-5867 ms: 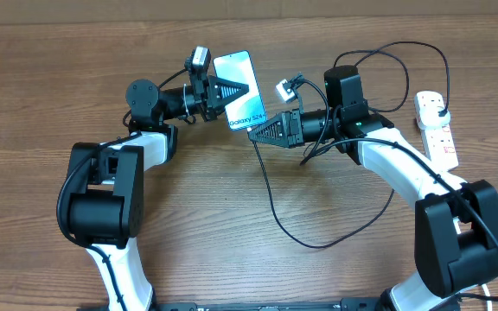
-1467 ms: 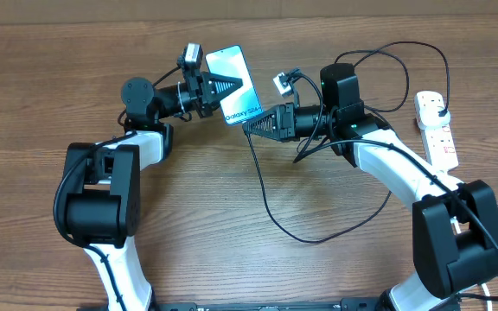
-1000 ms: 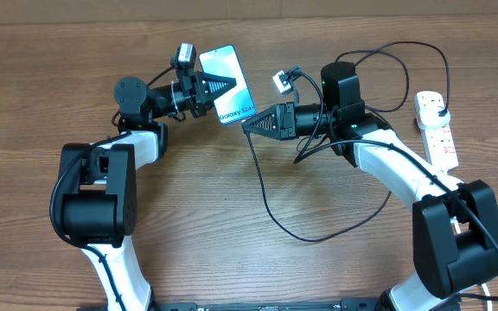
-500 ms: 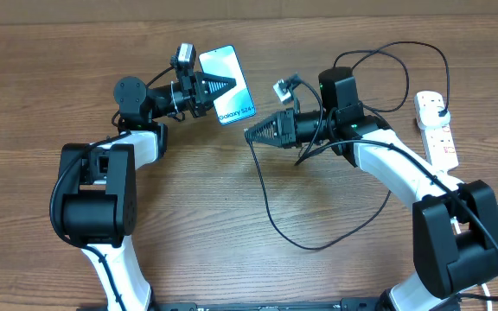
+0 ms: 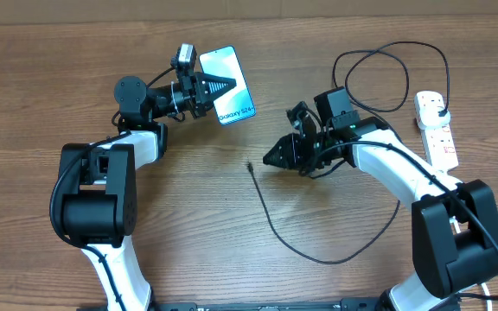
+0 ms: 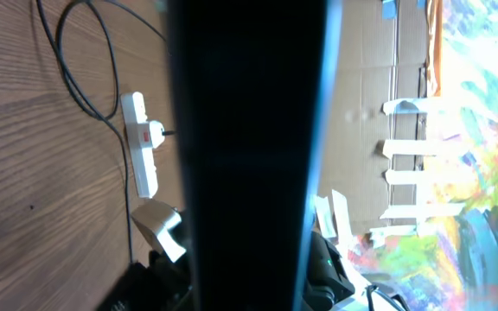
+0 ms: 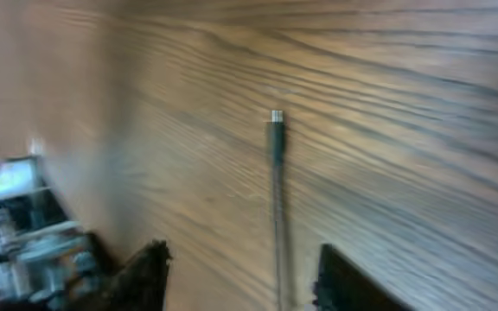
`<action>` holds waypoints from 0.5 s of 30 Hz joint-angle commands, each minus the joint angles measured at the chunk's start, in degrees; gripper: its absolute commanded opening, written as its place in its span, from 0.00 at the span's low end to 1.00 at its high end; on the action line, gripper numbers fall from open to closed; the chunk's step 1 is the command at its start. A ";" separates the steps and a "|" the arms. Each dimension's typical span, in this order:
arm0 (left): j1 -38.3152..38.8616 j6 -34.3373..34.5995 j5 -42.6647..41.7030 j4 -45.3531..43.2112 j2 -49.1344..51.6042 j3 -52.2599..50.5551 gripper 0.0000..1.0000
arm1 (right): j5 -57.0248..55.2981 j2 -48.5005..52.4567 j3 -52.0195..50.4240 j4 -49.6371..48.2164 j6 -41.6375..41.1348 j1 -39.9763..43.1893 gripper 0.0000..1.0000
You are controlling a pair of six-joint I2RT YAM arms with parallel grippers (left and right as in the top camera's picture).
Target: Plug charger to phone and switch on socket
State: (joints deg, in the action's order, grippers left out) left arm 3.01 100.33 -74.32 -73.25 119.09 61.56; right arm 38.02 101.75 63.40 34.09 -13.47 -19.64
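The phone (image 5: 230, 69) hangs above the table at the back left, lit screen up. My left gripper (image 5: 223, 85) is shut on its edge. In the left wrist view its dark back (image 6: 249, 155) fills the middle. The charger's connector tip (image 5: 248, 165) lies loose on the wood, just left of my open right gripper (image 5: 271, 159). In the right wrist view the tip (image 7: 275, 130) points away and the cable runs back between the spread fingers (image 7: 150, 276), with nothing gripped. The socket (image 5: 435, 130) lies at the far right with the white plug (image 5: 440, 107) in it.
The charger's cable sweeps in a wide curve across the front of the table and loops again at the back right near the socket (image 6: 143, 147). Both white arm bases stand at the front left and front right.
My right gripper has opened and let go of the connector end, which now lies on the table. The right arm has dropped toward the front. The left gripper and phone have stayed put.
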 commanded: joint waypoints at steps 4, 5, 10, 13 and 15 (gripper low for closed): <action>0.39 -1.51 0.85 -0.39 -0.59 1.22 0.04 | -8.11 0.07 0.26 0.33 3.30 -1.31 0.78; 0.39 -1.53 0.85 -0.39 -0.59 1.22 0.04 | -8.50 0.04 0.26 0.31 3.30 -1.46 0.78; 0.13 -1.55 1.90 -0.26 -0.59 1.22 0.04 | -18.08 0.04 0.26 0.13 3.37 -5.75 0.80; -0.35 -1.55 2.54 0.07 -0.59 1.22 0.04 | -25.11 0.07 0.26 -0.92 3.32 -10.12 0.80; -0.85 -1.60 2.84 1.33 -0.59 1.22 0.04 | -29.81 0.07 0.26 -1.64 3.34 -12.70 0.80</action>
State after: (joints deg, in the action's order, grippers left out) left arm 2.87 100.31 -73.23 -72.31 119.07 61.56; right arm 18.37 101.75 63.40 33.30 -10.52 -28.69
